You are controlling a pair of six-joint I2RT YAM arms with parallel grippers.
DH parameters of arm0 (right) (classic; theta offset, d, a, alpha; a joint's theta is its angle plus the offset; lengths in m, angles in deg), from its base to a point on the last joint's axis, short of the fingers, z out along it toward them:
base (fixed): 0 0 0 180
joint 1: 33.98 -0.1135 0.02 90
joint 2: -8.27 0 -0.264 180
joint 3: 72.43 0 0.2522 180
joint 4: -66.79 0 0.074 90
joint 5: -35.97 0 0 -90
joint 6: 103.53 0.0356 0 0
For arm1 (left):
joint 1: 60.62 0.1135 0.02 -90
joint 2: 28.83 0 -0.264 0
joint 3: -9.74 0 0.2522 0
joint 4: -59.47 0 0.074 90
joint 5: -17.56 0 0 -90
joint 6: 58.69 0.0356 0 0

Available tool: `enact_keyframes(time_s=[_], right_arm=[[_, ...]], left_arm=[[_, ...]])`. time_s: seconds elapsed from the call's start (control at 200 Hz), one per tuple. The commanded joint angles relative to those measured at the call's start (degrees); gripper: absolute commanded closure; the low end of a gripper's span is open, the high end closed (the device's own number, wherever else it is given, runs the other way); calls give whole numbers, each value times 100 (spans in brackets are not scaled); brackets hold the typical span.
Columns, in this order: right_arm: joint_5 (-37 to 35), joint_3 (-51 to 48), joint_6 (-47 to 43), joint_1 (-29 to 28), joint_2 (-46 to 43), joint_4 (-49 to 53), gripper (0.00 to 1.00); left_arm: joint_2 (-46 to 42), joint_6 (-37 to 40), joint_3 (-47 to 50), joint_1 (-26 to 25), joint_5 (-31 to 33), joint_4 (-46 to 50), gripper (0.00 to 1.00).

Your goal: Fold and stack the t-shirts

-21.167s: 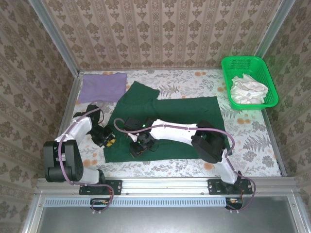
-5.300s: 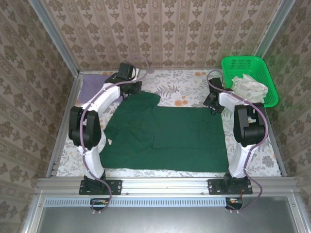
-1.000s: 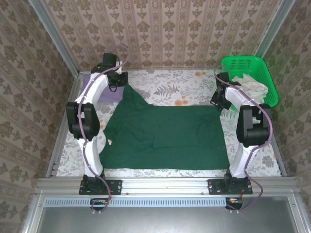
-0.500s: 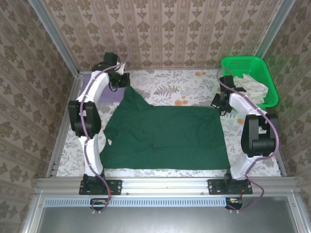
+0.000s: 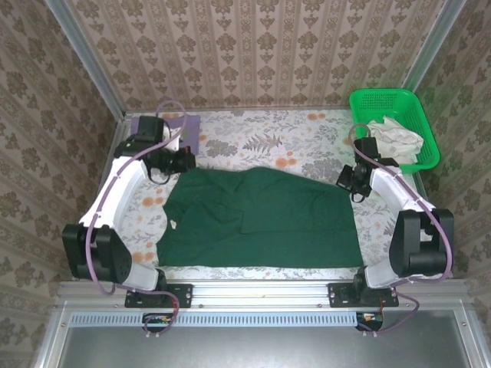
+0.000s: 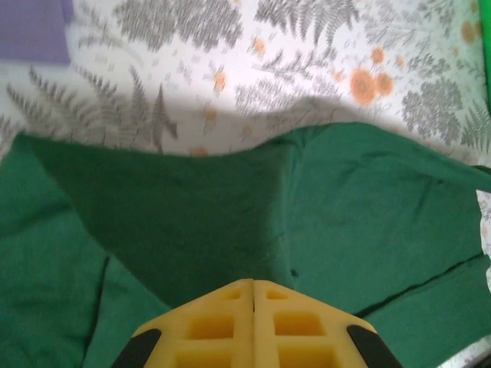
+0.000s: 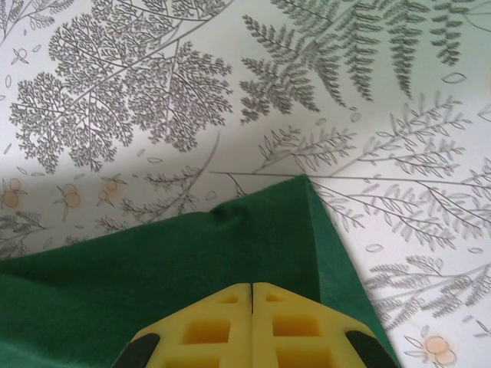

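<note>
The dark green t-shirt (image 5: 261, 218) lay spread over the middle of the floral table (image 5: 307, 130), with its far edge raised at both ends. The bright green basket (image 5: 359, 107) stood at the far right corner and the lilac t-shirt (image 5: 190, 126) lay at the far left. The left gripper (image 6: 253, 285) had its yellow fingers pressed together on the green shirt's far left part, and the right gripper (image 7: 252, 287) was likewise closed on its far right corner.
</note>
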Motion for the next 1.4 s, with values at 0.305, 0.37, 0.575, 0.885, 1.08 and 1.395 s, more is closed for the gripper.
enact_keyframes(time_s=[0.305,0.37,0.575,0.885,1.08,1.395], right_arm=[[230,-721,-122,354,-654,370,100],[274,-760,-100,376,-633,337,100],[300,-758,-72,391,-511,310,100],[222,-954,170,493,-293,498,97],[160,-1100,556,921,-662,589,69],[566,-884,1049,583,-806,64,64]], left_arm=[[-1177,-666,1120,748,-592,471,100],[-1235,-823,1182,803,-714,432,100],[-1228,-1396,971,1155,-1044,466,100],[-1981,-1230,1523,1188,-93,1084,89],[-3017,-1794,1224,1261,2743,1600,71],[-1476,-1236,1059,1208,1087,225,71]])
